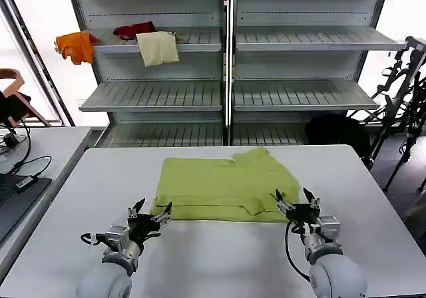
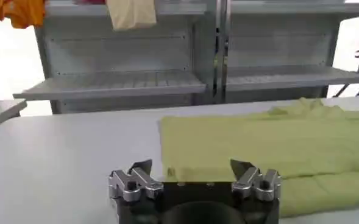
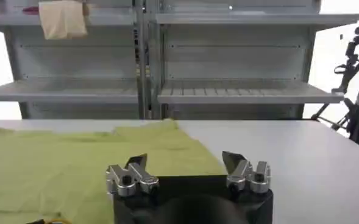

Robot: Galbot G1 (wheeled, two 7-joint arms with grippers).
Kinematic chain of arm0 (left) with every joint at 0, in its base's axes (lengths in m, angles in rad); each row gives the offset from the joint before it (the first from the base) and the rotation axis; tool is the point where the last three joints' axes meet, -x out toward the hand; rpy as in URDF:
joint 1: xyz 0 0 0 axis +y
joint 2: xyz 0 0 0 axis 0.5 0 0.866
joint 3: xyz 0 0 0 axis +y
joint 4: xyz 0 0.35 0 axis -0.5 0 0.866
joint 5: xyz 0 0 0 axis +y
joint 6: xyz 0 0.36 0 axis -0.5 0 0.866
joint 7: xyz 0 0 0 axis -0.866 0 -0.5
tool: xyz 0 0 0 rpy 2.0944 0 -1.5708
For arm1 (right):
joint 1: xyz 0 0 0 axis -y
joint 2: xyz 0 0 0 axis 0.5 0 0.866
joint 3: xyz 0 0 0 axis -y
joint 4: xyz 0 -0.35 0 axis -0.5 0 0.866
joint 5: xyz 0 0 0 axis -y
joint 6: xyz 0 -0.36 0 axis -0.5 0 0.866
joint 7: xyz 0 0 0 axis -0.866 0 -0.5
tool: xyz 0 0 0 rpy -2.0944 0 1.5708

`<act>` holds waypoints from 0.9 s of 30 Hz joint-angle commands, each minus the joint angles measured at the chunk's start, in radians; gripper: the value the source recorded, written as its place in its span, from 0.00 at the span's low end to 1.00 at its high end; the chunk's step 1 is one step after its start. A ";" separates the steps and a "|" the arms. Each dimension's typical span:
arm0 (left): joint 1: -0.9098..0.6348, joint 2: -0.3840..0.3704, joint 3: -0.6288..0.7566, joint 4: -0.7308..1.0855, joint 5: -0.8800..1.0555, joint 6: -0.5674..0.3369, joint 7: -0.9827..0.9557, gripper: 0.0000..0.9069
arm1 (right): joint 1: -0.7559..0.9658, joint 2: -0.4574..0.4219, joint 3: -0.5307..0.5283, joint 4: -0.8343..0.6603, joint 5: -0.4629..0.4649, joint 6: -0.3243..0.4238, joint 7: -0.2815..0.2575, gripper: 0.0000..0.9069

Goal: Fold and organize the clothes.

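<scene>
Two metal claws, left [image 1: 150,211] and right [image 1: 295,200], both spread wide at the soft, rectangular lime T-shirt [image 1: 226,185].

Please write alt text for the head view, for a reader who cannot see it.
A green T-shirt, partly folded, lies on a white table. The left gripper and right gripper, jaws open, sit at its near corners. Shelves stand behind.
</scene>
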 commanded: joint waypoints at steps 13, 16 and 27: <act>0.013 -0.001 -0.013 0.014 0.003 0.011 -0.003 1.00 | -0.107 -0.013 0.069 -0.003 0.027 0.001 -0.002 0.91; 0.007 -0.001 -0.012 0.030 0.004 0.011 -0.003 0.96 | -0.106 -0.015 0.070 -0.015 0.022 0.001 -0.005 0.36; 0.012 -0.002 -0.005 0.052 0.028 0.013 0.000 0.01 | -0.085 -0.006 0.053 -0.041 0.007 0.000 -0.019 0.00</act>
